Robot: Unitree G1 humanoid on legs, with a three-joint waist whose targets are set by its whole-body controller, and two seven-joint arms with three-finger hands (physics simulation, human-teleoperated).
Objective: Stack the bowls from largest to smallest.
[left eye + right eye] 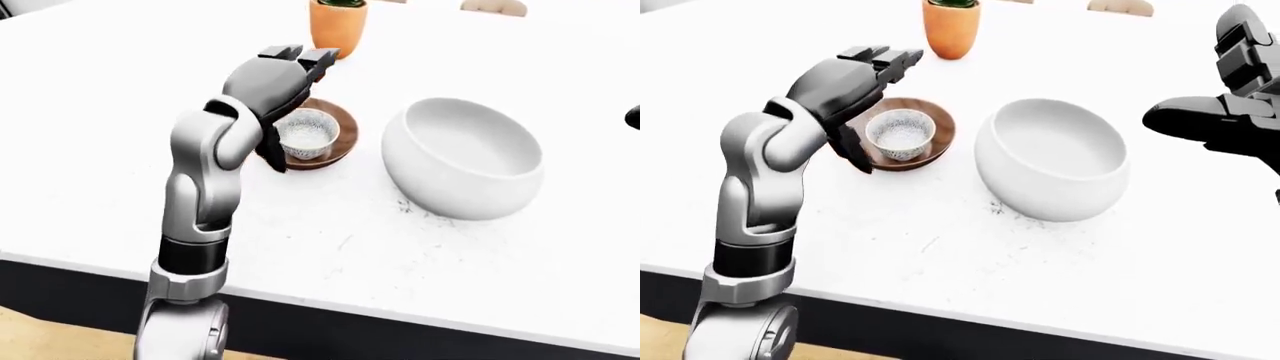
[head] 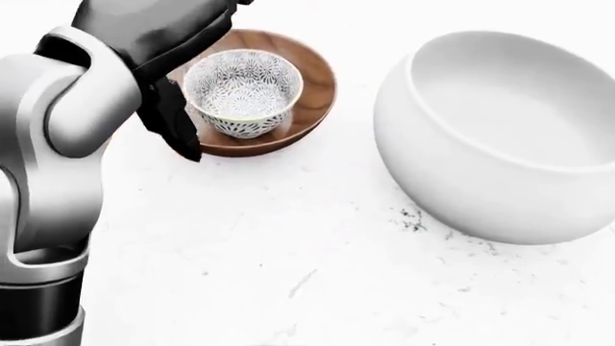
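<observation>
While my left hand (image 1: 285,71) hovers over the wooden bowl (image 1: 340,139) with spread fingers, the patterned bowl (image 2: 242,90) sits inside it. Right-eye view: my right hand (image 1: 1230,97) is open beside the white bowl (image 1: 1055,161) on the bench (image 1: 940,247).

The small round bowl (image 2: 242,92) is white, covered in a fine dark floral pattern. The shallow wooden bowl (image 2: 312,90) is warm brown with streaked grain. The large deep bowl (image 2: 500,137) is plain matte white. The white tabletop (image 2: 317,274) bears faint grey flecks. The orange pot (image 1: 951,28) holds something seemingly green. The left hand's fingers (image 1: 885,57) are dark grey.
</observation>
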